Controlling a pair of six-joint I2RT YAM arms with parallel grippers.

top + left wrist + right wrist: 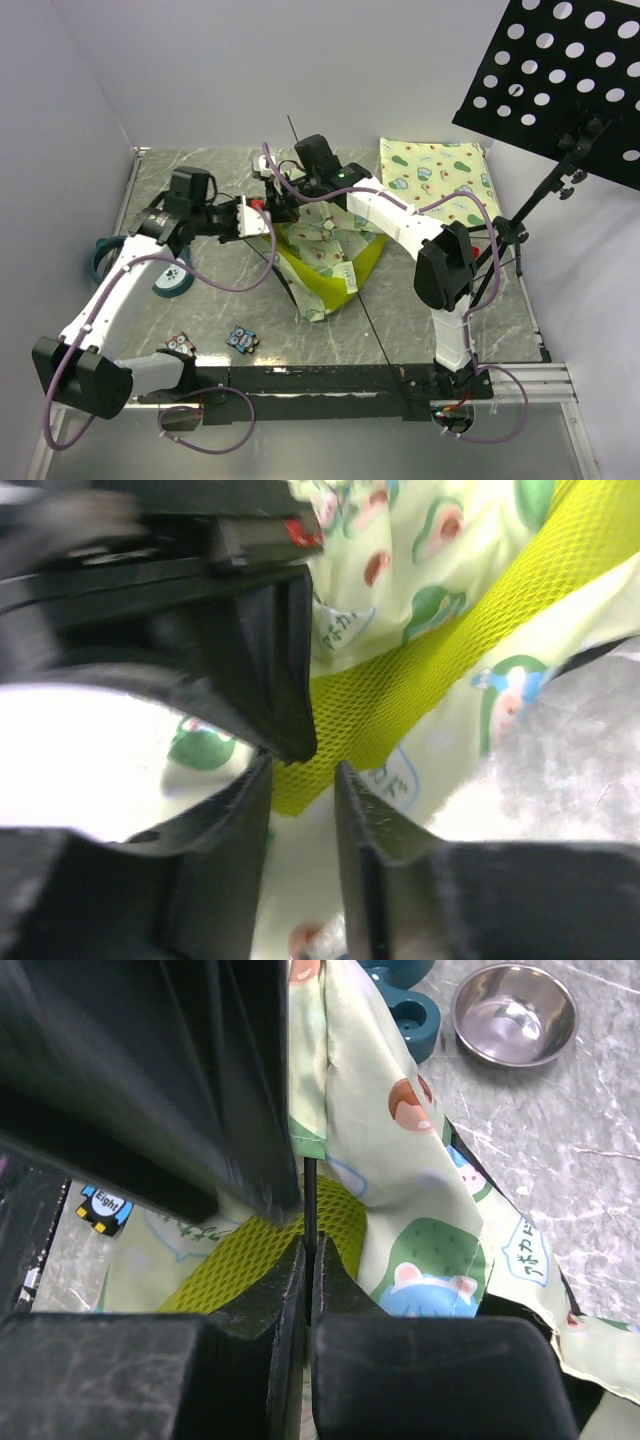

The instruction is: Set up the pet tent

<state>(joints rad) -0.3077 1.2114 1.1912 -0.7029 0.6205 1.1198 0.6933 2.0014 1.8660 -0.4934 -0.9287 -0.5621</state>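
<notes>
The pet tent lies crumpled in the middle of the table, avocado print and lime-yellow mesh showing. My right gripper is at its left upper edge. In the right wrist view this gripper is shut on a thin black pole that runs up along the tent fabric. My left gripper is close beside it, on the left. Its jaws stand open with nothing between them. Behind the gap are the tent's yellow mesh and the right gripper's black body.
A flat avocado-print mat lies at the back right. A teal holder and a steel bowl sit at the left. Two small printed cards lie near the front. A black perforated stand overhangs the right side.
</notes>
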